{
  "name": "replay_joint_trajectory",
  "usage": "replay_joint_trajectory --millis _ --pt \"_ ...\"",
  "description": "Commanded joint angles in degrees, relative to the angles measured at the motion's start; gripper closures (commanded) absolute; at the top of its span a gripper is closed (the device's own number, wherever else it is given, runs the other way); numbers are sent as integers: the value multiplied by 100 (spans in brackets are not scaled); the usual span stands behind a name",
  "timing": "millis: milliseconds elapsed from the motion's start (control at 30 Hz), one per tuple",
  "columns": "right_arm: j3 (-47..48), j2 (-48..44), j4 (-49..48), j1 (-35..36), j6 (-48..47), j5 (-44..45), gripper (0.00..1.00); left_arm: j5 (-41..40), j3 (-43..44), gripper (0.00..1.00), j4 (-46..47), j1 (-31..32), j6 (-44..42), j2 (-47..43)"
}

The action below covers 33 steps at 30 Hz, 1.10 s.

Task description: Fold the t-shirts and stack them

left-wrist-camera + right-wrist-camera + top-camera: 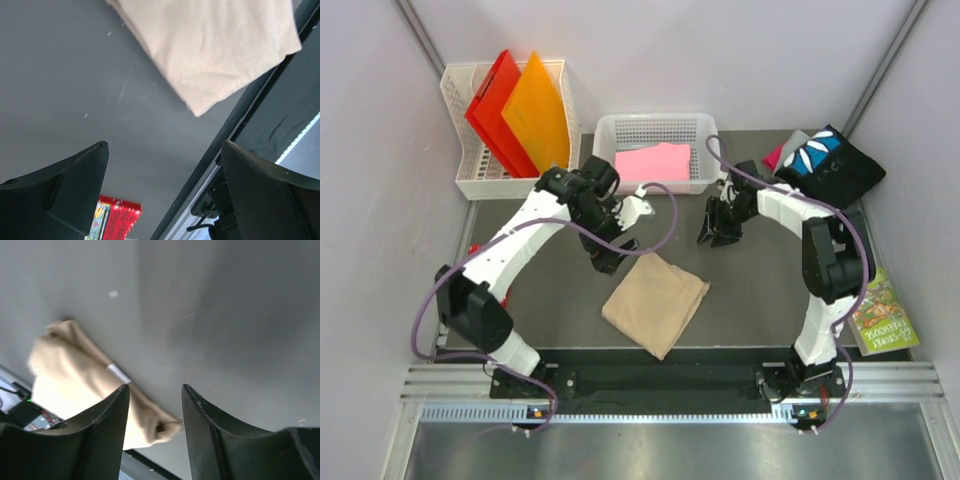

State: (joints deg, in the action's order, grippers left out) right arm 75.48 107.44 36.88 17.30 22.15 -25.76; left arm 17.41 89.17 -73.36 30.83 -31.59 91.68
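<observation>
Tan t-shirt is lying folded mid-frame, a pink t-shirt is sitting in the white basket at top middle, a red folder and an orange folder are standing in the tall basket at upper left, and the left gripper and right gripper are hanging with jaws spread, empty.

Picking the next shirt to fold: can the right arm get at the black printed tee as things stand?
Probably yes. The black printed tee lies at the far right with nothing over it, close beside the right arm. The right tool is empty, jaws apart.
</observation>
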Motion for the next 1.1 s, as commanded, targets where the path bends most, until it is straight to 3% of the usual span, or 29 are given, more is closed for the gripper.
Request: replay_joint_trajectory --millis 0,133,333,600,800,1067 --pt "-33 400 30 -165 -658 -227 53 -738 -154 1 -319 -103 -57 -816" --pt "-349 751 -163 -262 -1019 -1453 42 -1169 -75 1 -407 -121 -40 -1126" --pt "-658 1156 -322 -184 -1345 -2634 35 -1328 39 1 -530 -121 206 -1205" --pt "-867 1447 -93 563 -1469 -2689 35 -1451 321 1 -626 -121 303 -1187" --pt "-1290 1280 -322 932 -1258 -2216 40 -1328 347 1 -583 -112 321 -1196" --pt "-1475 1271 -621 1293 -941 -1696 65 -1337 294 1 -609 -112 268 -1249"
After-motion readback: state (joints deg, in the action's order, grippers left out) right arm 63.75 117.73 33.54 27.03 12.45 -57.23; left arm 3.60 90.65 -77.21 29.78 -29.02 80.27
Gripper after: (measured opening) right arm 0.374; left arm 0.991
